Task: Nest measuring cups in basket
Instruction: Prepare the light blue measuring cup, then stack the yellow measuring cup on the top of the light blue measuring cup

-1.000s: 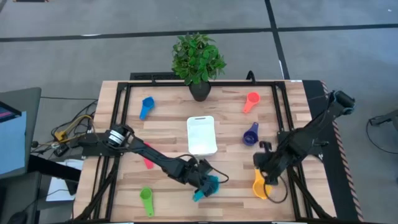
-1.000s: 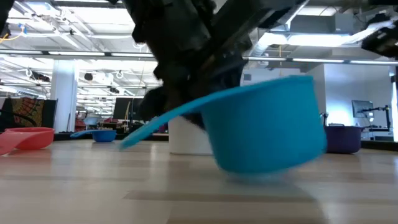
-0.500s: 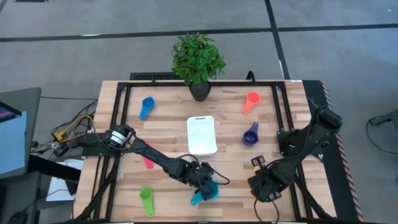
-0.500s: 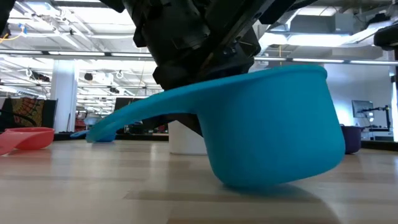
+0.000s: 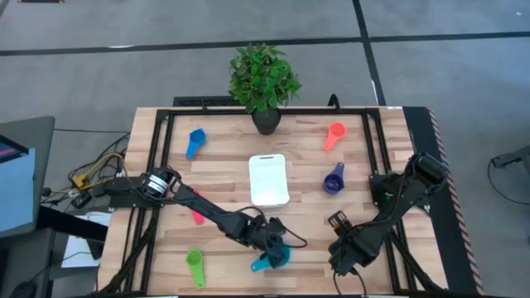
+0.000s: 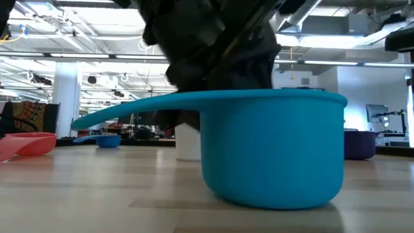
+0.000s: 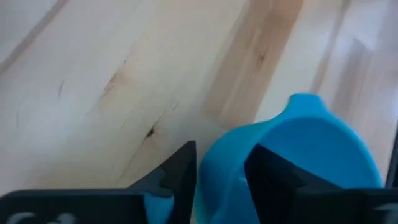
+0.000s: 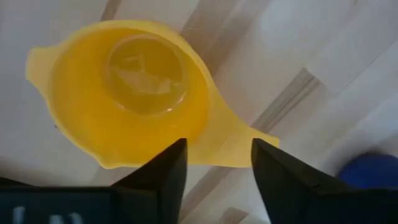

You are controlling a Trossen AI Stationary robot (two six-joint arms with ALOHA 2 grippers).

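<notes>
Your white shallow plastic basket [image 5: 268, 180] sits mid-table, empty, with every cup outside it. Nearer you than the basket and slightly left, your left hand [image 7: 221, 180] has its fingers spread around the wall of the teal round plastic measuring cup [image 5: 274, 257], which rests upright on the wooden table [image 5: 224, 174]; close now without centring and one finger could tip or skid it. Right of the basket and nearer you, your right hand [image 8: 217, 165] hangs unclenched over the handle of the yellow-orange plastic measuring cup [image 8: 137, 93], gripping nothing; the flat handle could slip or the cup swivel when pinched. I can read no brand, label or writing on anything.
</notes>
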